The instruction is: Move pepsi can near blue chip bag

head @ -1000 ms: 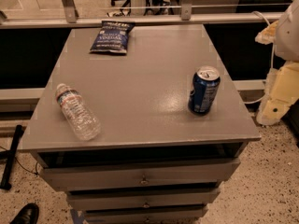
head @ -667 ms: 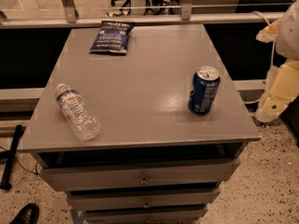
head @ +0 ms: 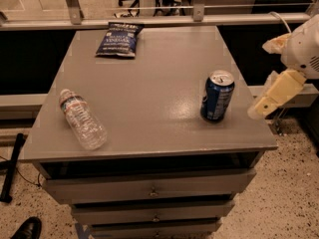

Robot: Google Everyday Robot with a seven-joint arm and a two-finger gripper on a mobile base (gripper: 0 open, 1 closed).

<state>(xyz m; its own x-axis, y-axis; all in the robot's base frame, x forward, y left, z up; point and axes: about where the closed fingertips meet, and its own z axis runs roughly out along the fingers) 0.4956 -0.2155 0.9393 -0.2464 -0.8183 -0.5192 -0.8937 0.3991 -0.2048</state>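
The pepsi can [head: 217, 96] stands upright near the right edge of the grey table top [head: 154, 93]; it is dark blue with a silver top. The blue chip bag [head: 118, 40] lies flat at the far side of the table, left of centre, well apart from the can. My gripper [head: 266, 103], cream-coloured, hangs just off the table's right edge, a short way right of the can and not touching it. It holds nothing that I can see.
A clear plastic water bottle [head: 82, 119] lies on its side near the table's front left corner. Drawers [head: 149, 189] are below the table top. A metal rail [head: 199, 20] runs behind the table. A dark shoe [head: 27, 229] is on the floor at bottom left.
My gripper has moved left and slightly down, closer to the table's right edge and the can. The can, bag and bottle have not moved.
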